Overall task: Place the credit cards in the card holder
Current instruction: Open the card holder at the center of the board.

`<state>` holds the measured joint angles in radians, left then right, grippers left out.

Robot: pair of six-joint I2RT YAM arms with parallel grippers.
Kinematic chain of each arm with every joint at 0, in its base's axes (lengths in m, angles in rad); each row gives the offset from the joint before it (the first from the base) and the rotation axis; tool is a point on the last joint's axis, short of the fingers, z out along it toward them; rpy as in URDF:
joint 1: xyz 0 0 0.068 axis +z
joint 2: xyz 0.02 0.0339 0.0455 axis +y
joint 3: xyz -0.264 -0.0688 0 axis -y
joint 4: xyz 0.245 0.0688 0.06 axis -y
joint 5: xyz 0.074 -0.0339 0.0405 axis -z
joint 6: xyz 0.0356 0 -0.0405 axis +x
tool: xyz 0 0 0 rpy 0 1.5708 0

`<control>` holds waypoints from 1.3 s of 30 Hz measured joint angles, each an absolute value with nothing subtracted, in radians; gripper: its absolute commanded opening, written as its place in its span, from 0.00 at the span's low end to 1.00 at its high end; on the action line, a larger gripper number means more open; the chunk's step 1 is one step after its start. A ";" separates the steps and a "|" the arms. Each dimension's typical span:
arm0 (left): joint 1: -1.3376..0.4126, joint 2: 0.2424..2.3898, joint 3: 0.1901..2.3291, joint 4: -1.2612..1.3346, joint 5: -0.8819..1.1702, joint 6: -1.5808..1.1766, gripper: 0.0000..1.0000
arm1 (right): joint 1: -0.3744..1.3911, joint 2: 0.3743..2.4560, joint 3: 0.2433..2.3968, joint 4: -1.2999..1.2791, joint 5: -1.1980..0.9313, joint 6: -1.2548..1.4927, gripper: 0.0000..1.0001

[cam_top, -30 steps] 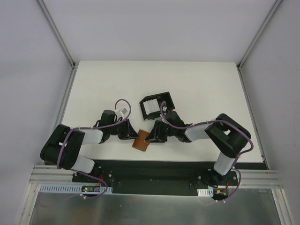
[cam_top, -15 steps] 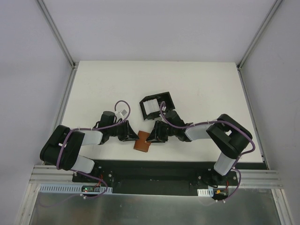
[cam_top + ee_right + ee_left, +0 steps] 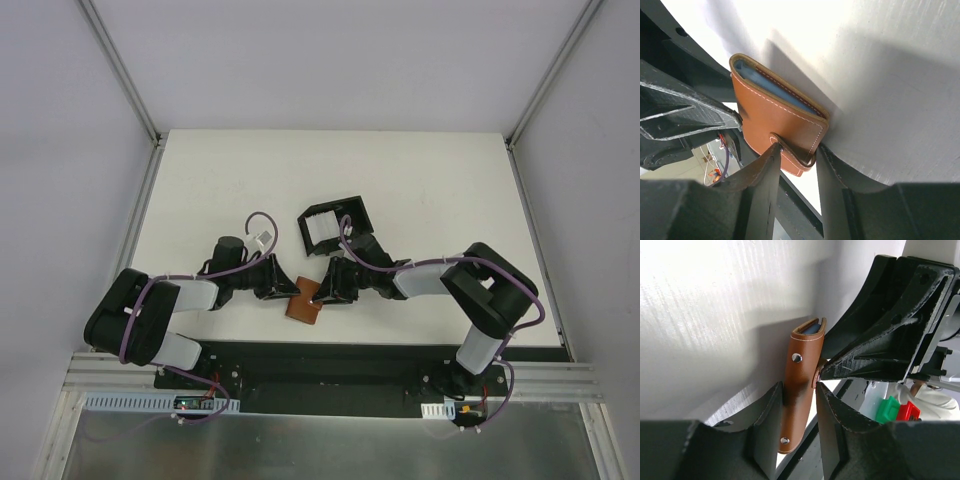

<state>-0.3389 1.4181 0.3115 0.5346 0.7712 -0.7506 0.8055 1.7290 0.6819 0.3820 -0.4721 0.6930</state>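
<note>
Little has shifted in a second: my left gripper (image 3: 799, 390) and right gripper (image 3: 797, 152) each pinch the brown wallet (image 3: 303, 303), jaws half closed, blue sleeves inside; the black box (image 3: 340, 203) sits just beyond, nearer my right arm.

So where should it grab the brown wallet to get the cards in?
Pinch the wallet across its two flat leather faces, coming from the side away from its open edge. It's thin, and that keeps the opening reachable.
</note>
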 measured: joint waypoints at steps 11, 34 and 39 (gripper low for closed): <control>-0.338 1.431 0.312 0.546 0.807 -0.744 0.00 | 0.805 1.729 0.685 0.376 -0.474 0.687 0.38; -0.360 1.565 0.570 0.189 0.845 -0.415 0.00 | 0.805 1.604 0.696 0.346 -0.480 0.343 0.45; -0.374 1.571 0.571 0.176 0.859 -0.399 0.00 | 0.803 1.665 0.734 0.361 -0.511 0.323 0.44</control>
